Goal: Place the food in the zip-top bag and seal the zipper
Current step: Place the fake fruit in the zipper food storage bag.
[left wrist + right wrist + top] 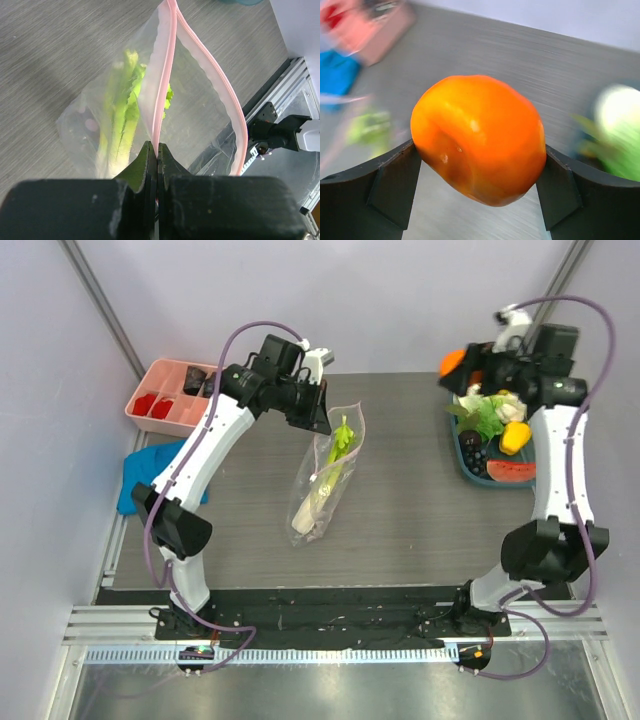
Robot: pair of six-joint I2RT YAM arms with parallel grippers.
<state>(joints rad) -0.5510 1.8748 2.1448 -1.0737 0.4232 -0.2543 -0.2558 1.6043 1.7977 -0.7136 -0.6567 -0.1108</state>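
Observation:
The clear zip-top bag (325, 480) lies on the table centre with the green-white celery (335, 465) inside. My left gripper (322, 412) is shut on the pale pink zipper strip (167, 65) and holds the bag's mouth open. In the left wrist view the celery (120, 125) shows through the plastic. My right gripper (462, 368) is shut on the orange (452, 362) bell pepper and holds it in the air over the far right. In the right wrist view the orange (480, 137) bell pepper fills the gap between the fingers (395, 185). The other food sits in a teal tray (463, 450): cabbage (487, 412), yellow fruit (515, 436), watermelon slice (511, 471), dark grapes (474, 448).
A pink compartment tray (170, 395) with red and dark pieces stands at the far left. A blue cloth (145, 475) lies by the left table edge. Grey walls close in on both sides.

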